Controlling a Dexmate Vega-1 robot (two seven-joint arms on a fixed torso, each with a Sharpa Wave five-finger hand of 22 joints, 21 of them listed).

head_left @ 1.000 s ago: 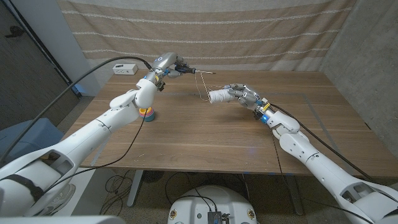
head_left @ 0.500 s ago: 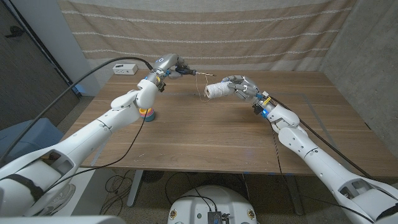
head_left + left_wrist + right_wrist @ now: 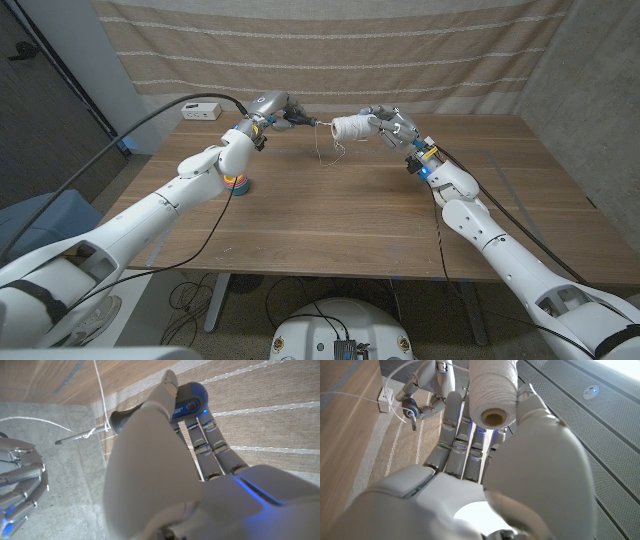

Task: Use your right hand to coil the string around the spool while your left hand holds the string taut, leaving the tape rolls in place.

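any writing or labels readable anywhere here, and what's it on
"SH": the only legible letters, white on the blue and grey tool that the left hand holds; the rest of the word is hidden behind the hand.
White box at the table's far left corner: any marking too small to read.
Spool in the right hand: no print visible.

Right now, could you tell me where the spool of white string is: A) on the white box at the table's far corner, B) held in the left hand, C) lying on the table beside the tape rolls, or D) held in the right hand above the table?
D: the right hand grips the spool raised above the table, while the left hand holds a screwdriver that the string is tied to.
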